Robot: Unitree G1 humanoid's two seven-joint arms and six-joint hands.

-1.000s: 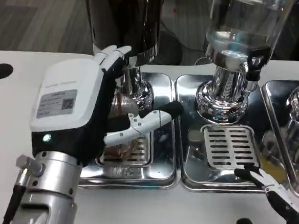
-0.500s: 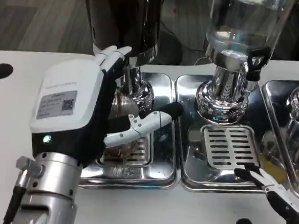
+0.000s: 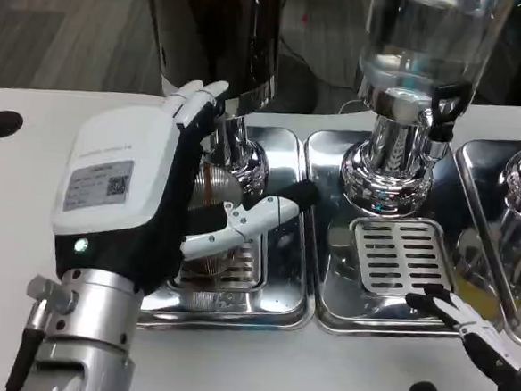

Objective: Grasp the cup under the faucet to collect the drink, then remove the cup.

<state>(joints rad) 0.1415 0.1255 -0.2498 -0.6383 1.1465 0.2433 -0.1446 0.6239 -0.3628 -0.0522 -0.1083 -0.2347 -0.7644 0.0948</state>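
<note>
Left hand (image 3: 153, 192) at faucet above cup (image 3: 212, 228), right hand (image 3: 478, 349) open

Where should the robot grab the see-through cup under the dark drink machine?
Around its side wall, coming from the left. The cup stands upright on the drip tray, with the dispenser's chrome base just above and behind it, so the top and back look blocked.
</note>
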